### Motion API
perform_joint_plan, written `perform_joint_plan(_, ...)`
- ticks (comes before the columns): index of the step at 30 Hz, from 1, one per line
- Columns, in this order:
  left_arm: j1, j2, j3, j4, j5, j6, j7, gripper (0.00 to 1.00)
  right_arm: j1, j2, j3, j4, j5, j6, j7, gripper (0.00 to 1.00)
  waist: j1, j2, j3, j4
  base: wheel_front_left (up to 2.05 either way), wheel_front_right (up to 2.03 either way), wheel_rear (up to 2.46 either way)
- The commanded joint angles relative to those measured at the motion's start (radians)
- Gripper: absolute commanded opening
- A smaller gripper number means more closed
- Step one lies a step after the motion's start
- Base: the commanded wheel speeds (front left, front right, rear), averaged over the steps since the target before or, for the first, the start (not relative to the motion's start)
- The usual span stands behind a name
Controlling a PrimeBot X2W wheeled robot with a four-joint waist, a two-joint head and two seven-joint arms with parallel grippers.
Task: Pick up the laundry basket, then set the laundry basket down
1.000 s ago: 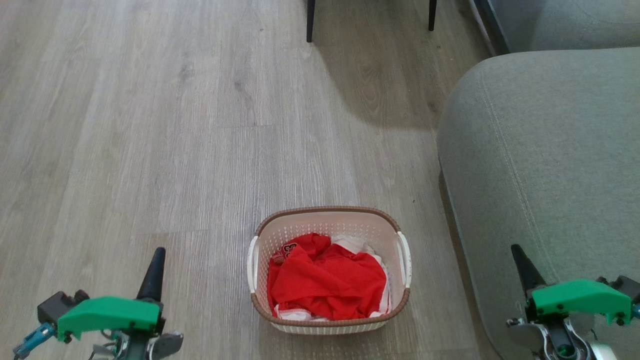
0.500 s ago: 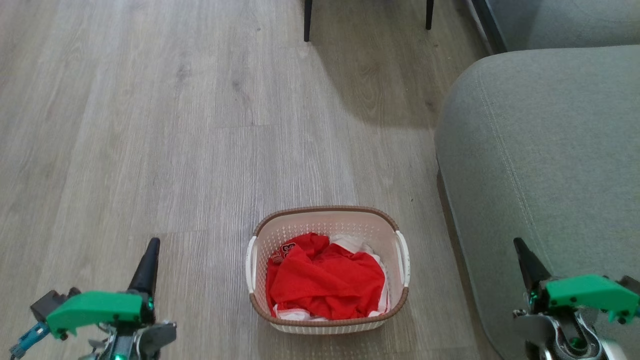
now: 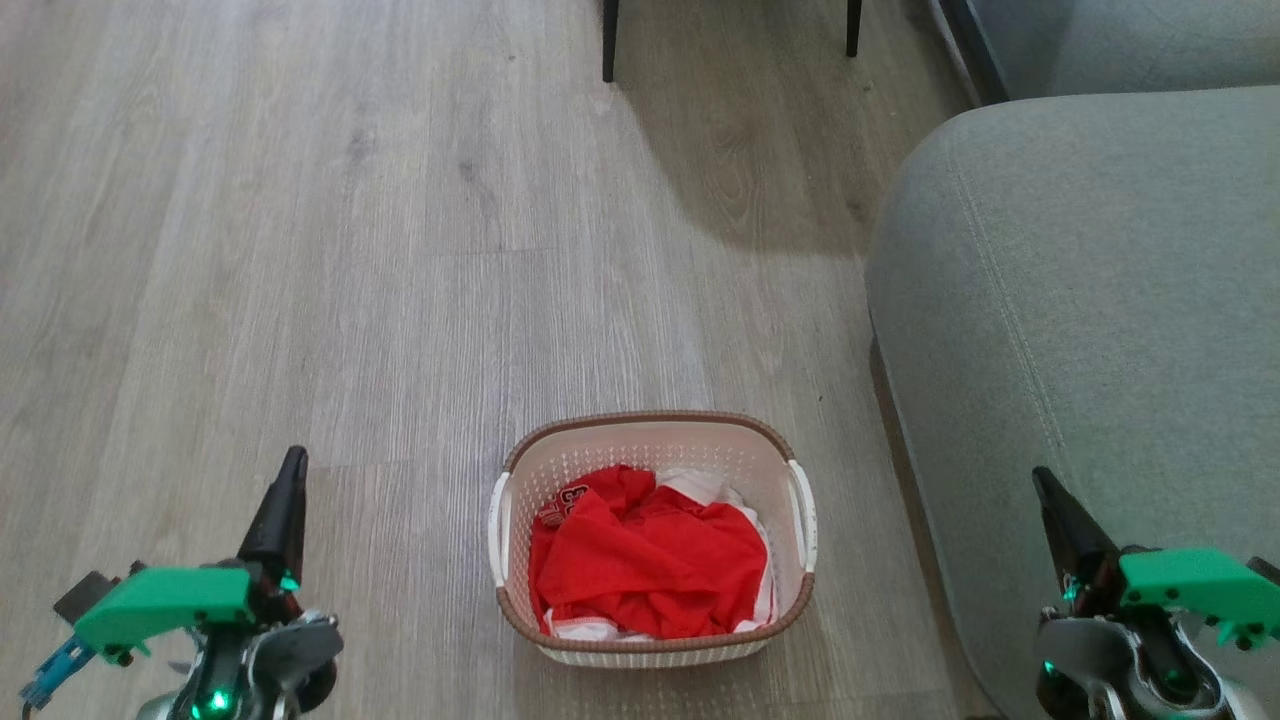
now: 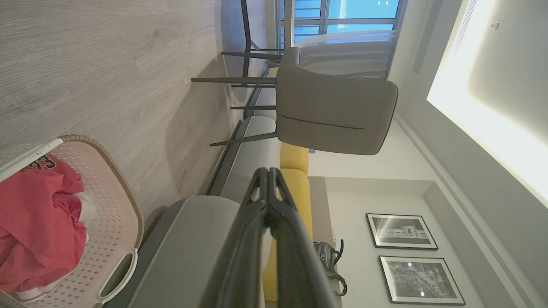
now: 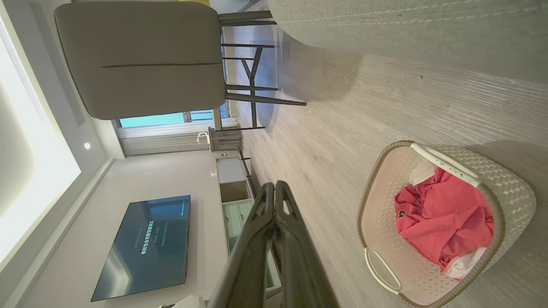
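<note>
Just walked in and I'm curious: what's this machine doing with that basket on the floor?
Nothing is lifted yet. The laundry basket sits on the wooden floor beside a grey sofa, red and white clothes inside. The left gripper and right gripper hang to either side of it, jaws shut and empty.

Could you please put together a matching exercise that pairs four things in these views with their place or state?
Things:
1. laundry basket
2. left gripper
3. sofa
4. red garment

Places or states:
a. lying inside the basket
b. standing on the wood floor
c. grey, on the robot's right
d. shut, left of the basket

Pairs: 1-b, 2-d, 3-c, 4-a.
</note>
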Motion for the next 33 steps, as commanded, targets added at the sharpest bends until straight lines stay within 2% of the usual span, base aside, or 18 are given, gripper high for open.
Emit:
perform_joint_plan(1, -0.057, 0.008, 0.040, -0.030, -0.010, -0.007, 0.007, 0.00, -0.061, -0.019, 0.014, -0.032, 0.011, -0.002, 0.008, 0.00, 0.0000, 0.0000, 0.000, 0.000, 0.00, 0.00, 0.00)
perform_joint_plan(33, -0.058, 0.001, 0.050, -0.029, -0.002, -0.007, 0.015, 0.00, -0.062, -0.012, 0.004, -0.032, 0.002, -0.002, 0.016, 0.00, 0.0000, 0.0000, 0.000, 0.000, 0.00, 0.00, 0.00)
